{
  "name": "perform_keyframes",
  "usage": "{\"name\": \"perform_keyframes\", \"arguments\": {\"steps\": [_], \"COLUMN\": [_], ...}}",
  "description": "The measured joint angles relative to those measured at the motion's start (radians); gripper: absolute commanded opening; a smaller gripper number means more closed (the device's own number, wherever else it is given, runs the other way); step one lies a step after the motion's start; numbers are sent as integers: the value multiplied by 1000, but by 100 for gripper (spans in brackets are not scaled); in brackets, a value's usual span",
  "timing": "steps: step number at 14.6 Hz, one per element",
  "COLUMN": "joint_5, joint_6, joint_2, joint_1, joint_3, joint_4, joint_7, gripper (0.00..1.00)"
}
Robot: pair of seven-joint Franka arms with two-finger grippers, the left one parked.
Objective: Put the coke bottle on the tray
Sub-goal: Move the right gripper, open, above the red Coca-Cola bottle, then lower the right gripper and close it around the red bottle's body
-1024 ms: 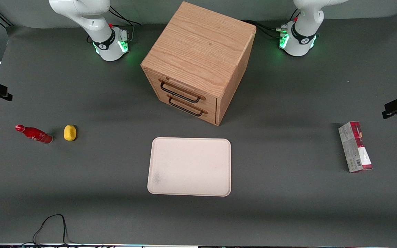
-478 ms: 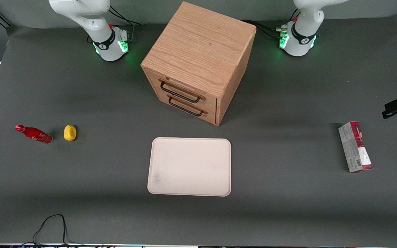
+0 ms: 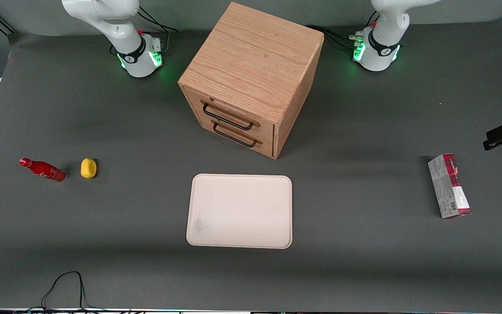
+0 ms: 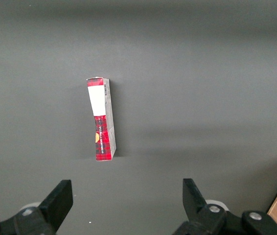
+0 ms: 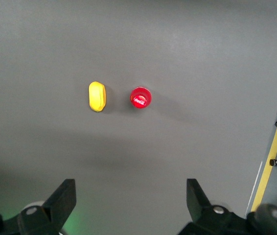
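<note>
We hover our gripper [image 5: 128, 208], fingers [image 5: 62, 198] spread wide and empty, high above the upright coke bottle [image 5: 141, 98], lining up before descending; the tray [image 3: 239, 211] waits well apart.

Looking straight down from the working arm's wrist, the coke bottle [image 5: 141, 98] stands upright on the grey table [image 5: 187, 54], so only its round red cap with white lettering shows. Just beside it, not touching, lies a small yellow object [image 5: 97, 96], oval and smooth. The gripper [image 5: 131, 205] hangs above the bare table surface, well apart from both, its two black fingers [image 5: 62, 200] spread wide with nothing between them. A yellow strip [image 5: 275, 142] runs along the table's edge.
</note>
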Motion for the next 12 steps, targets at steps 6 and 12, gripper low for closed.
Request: {"name": "perform_keyframes", "arguments": {"steps": [6,12], "joint_5": [8,120], "joint_6": [261,429], "joint_2": [22,90], "joint_1": [2,3], "joint_3": [0,0], "joint_4": [-212,-307], "joint_7": [0,-65], "gripper": [100,100]}}
